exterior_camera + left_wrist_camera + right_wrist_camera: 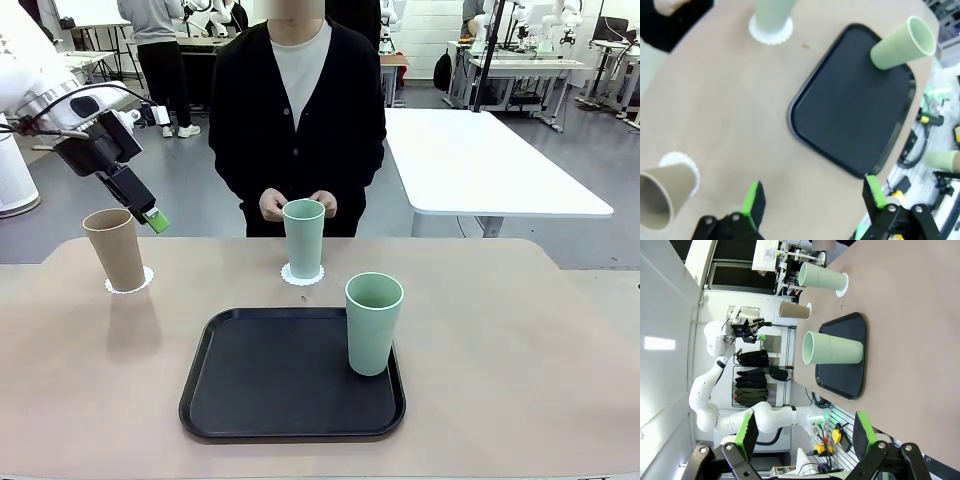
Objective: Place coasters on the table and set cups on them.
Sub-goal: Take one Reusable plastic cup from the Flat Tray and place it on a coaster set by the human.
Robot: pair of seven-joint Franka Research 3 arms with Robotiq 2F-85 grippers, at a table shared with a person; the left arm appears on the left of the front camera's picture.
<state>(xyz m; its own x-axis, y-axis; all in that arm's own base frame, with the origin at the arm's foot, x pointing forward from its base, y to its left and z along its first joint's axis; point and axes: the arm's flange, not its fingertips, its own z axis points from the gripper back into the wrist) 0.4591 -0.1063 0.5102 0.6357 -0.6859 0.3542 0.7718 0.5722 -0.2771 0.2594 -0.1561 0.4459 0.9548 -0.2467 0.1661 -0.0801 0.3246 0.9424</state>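
A tan cup (113,250) stands on a white coaster (130,281) at the table's (520,340) left. A mint cup (303,238) stands on a second coaster (302,274) at the far middle, with the person's hands (275,205) just behind it. Another mint cup (373,322) stands on the right side of the black tray (290,375). My left gripper (152,216) hangs open in the air just right of and above the tan cup (662,192), its fingers (754,197) holding nothing. My right gripper (805,432) is open and holds nothing, well back from the mint cup on the tray (832,350).
A white rectangular table (480,160) stands behind the person at the right. The tray sits in the near middle of the tabletop. Bare tabletop lies to the right of the tray and at the near left.
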